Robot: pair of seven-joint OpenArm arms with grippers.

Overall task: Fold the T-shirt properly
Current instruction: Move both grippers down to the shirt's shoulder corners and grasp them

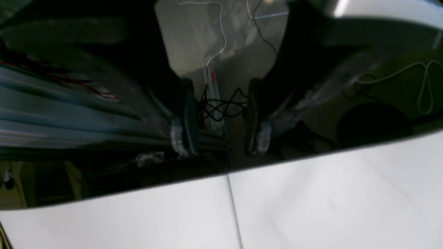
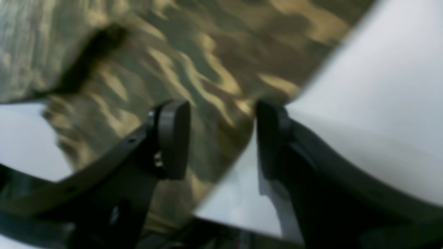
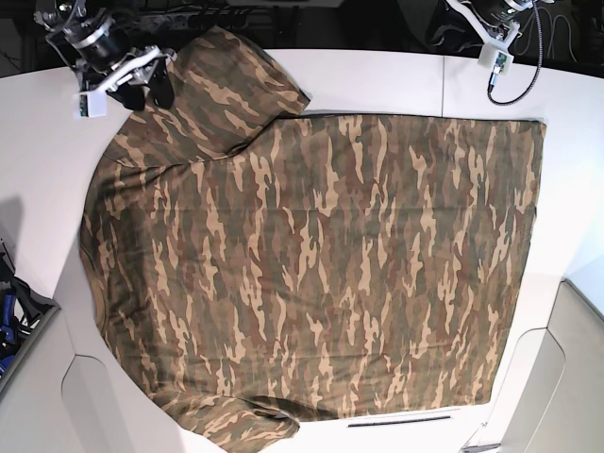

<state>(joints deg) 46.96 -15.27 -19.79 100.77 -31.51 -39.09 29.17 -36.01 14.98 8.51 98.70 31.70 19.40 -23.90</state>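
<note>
The camouflage T-shirt lies spread flat across the white table, with one sleeve at the far left and the other at the near left. My right gripper is open and empty at the edge of the far sleeve. In the right wrist view it hangs well above the blurred shirt cloth, straddling the cloth's edge. My left gripper is at the far right, off the shirt. In the left wrist view it is open and empty beyond the table's edge.
The table's far edge and a seam show under the left gripper, with tangled cables on the floor beyond. A dark bin with blue items stands at the left. Pale panels flank the near corners.
</note>
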